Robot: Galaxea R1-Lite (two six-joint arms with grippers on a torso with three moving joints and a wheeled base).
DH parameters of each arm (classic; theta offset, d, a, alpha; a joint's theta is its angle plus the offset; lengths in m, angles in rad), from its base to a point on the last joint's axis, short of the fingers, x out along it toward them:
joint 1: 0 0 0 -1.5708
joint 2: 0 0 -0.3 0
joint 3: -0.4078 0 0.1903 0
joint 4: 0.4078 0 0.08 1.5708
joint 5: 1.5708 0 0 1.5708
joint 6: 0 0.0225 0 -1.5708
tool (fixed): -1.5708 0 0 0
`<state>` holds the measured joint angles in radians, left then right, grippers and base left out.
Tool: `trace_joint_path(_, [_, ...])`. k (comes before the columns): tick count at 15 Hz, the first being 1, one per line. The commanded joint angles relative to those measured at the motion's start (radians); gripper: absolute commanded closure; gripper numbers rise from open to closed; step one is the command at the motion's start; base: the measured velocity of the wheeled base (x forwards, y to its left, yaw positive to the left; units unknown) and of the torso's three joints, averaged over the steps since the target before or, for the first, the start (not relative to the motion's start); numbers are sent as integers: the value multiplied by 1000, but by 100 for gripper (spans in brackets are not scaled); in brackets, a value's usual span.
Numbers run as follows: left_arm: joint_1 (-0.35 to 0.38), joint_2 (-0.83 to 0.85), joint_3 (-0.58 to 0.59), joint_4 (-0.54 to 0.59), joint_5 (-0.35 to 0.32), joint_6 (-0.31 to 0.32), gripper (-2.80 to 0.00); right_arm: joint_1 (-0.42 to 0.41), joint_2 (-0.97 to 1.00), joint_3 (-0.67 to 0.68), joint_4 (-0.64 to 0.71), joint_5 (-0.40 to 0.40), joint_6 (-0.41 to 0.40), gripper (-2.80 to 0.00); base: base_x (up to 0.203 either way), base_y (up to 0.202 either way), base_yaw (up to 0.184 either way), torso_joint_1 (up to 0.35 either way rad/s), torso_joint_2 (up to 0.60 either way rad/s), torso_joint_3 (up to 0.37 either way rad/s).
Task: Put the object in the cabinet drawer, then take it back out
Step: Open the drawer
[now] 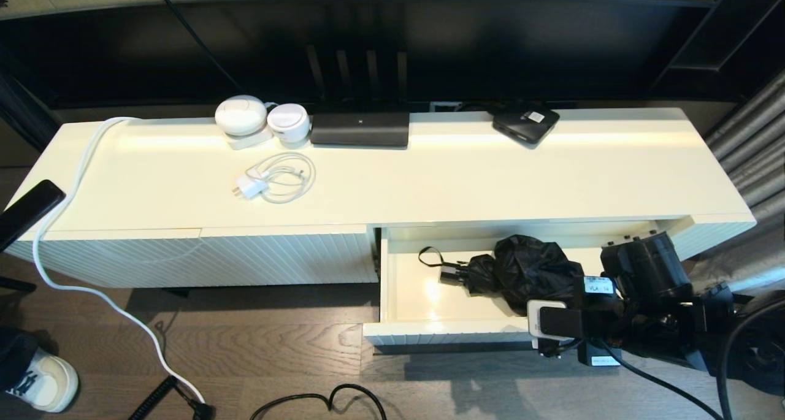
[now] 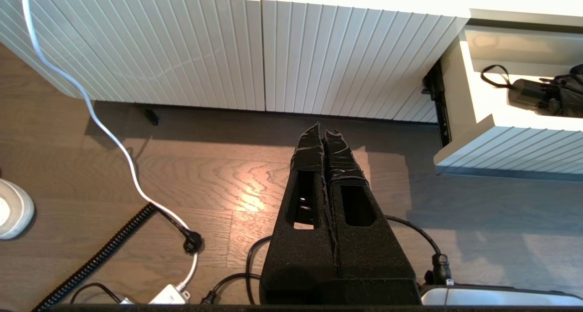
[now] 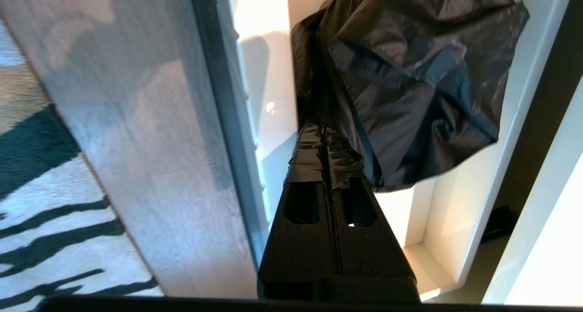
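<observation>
The cabinet drawer [image 1: 417, 294] stands pulled out at the cabinet's right half, cream inside, with its ribbed front [image 2: 510, 150] toward me. The black folding umbrella [image 1: 527, 270] lies inside it, its short handle [image 1: 451, 274] and wrist loop [image 1: 429, 254] pointing left. My right arm [image 1: 638, 273] reaches over the drawer's right part. The right gripper [image 3: 323, 130] is shut, its tips right at the edge of the bunchy fabric [image 3: 410, 75], with nothing seen between the fingers. My left gripper [image 2: 324, 132] is shut and is held well above the floor, left of the drawer.
On the cabinet top lie a white charger with coiled cable [image 1: 270, 181], two white round devices [image 1: 241, 114], a black router [image 1: 360, 129] and a flat black box with a white label [image 1: 526, 122]. A white cable [image 1: 92, 291] and black cords [image 2: 412, 232] trail over the wooden floor.
</observation>
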<state>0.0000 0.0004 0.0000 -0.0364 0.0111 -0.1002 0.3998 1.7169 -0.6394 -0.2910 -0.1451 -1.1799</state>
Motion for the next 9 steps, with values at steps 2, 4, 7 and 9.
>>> trace_joint_path(2, [0, 0, 0, 0, 0, -1, 0, 1, -48, -21, -18, -4, 23, 0, 0, 0, 0, 0, 0, 0])
trace_joint_path(4, [0, 0, 0, 0, 0, -1, 0, -1, -90, -30, -19, -9, 42, 0, 0, 0, 0, 0, 0, 0])
trace_joint_path(7, [0, 0, 0, 0, 0, -1, 0, -2, -161, -50, -9, -13, 0, 0, 0, 0, 0, 0, 0, 0])
trace_joint_path(9, [0, 0, 0, 0, 0, -1, 0, -2, -173, -79, -5, -12, -56, 0, 0, 0, 0, 0, 0, 0])
